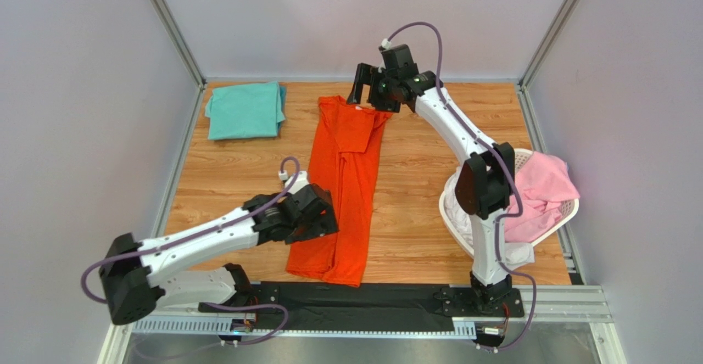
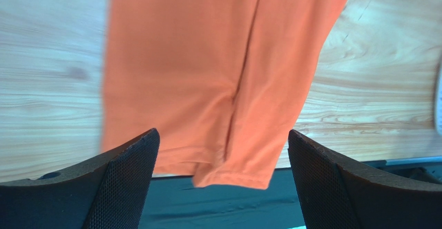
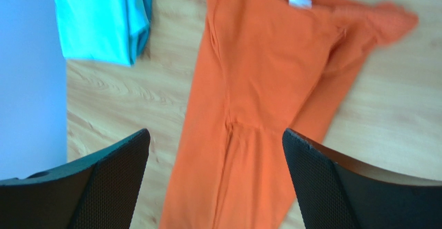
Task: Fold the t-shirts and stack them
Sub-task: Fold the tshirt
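Lying lengthwise down the middle of the wooden tabletop (image 1: 412, 191), the bright orange-red cloth t-shirt (image 1: 346, 175) is folded into a long narrow strip. Its collar is at the far end and its hem hangs just over the black strip (image 1: 396, 302) along the near edge. The jaws of the left arm (image 1: 206, 236) hover wide open over the strip's near left part, holding nothing. The jaws of the right arm (image 1: 454, 125) are likewise spread wide and empty above the collar end. A folded teal-green t-shirt (image 1: 243, 110) lies flat in the far left corner. A pale pink shirt (image 1: 540, 187) is heaped in the white perforated plastic basket (image 1: 450, 216) at the right.
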`<action>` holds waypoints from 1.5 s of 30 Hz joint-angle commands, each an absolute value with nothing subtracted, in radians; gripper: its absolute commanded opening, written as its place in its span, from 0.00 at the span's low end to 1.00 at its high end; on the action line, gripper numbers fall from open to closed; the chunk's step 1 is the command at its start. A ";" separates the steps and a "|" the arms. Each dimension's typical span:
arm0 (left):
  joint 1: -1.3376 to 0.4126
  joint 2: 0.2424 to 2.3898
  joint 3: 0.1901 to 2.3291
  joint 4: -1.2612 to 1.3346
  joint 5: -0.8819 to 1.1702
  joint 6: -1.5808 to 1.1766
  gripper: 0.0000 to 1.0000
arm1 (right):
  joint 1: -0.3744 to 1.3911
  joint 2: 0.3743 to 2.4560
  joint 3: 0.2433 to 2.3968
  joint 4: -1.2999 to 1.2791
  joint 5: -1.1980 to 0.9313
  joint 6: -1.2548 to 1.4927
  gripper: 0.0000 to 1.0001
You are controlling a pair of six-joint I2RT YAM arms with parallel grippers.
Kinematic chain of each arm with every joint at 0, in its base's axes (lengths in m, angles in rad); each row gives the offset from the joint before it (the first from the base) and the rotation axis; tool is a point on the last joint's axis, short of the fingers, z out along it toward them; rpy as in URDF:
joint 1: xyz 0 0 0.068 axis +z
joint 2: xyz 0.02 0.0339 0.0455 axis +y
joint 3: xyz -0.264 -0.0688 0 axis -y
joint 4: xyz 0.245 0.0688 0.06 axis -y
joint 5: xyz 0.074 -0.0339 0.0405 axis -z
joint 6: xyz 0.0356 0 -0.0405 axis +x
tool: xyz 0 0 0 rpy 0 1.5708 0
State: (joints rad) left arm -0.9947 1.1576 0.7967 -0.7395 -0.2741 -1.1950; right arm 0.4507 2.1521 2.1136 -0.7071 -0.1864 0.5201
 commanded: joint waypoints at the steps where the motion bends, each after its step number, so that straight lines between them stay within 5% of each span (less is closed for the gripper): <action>1: -0.996 0.982 0.779 -0.952 -0.455 -1.175 1.00 | 0.521 2.065 1.930 -0.750 -0.126 0.474 1.00; 14: -0.851 0.669 0.488 -0.793 -0.163 -1.020 1.00 | 0.641 2.167 1.773 -0.738 -0.075 0.503 1.00; 34: -0.825 0.798 0.397 -0.651 -0.065 -1.081 1.00 | 0.540 2.401 2.088 -0.853 -0.113 0.325 1.00; 41: -0.824 0.825 0.382 -0.577 -0.012 -1.057 0.88 | 0.572 2.205 1.927 -0.802 -0.075 0.319 1.00; 45: -0.822 0.879 0.383 -0.523 -0.009 -1.046 0.69 | 0.592 2.005 1.772 -0.741 -0.013 0.354 1.00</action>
